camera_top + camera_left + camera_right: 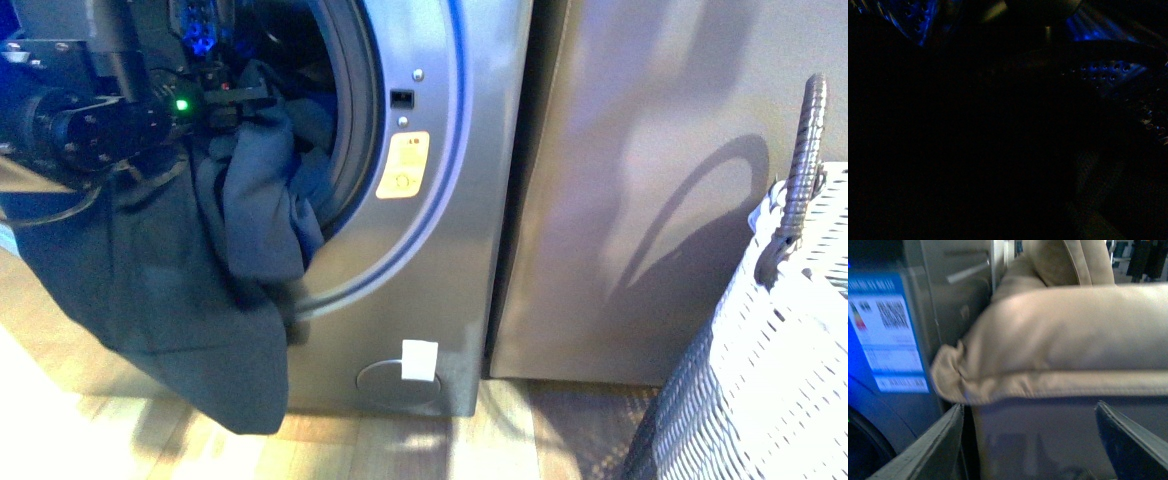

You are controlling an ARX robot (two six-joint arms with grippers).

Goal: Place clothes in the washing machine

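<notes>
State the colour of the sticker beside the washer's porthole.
Pale yellow; the rounded sticker shows best in front view.

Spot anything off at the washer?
Yes: the navy garment is only partly in the washing machine. Most of it drapes out over the porthole rim and hangs down toward the floor. Left wrist view is too dark to check inside.

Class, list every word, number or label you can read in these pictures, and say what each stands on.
No text can be read.
Blue energy label on the washing machine: print blurred.
Pale yellow sticker on its front: too small.
Left wrist view: dark.
</notes>
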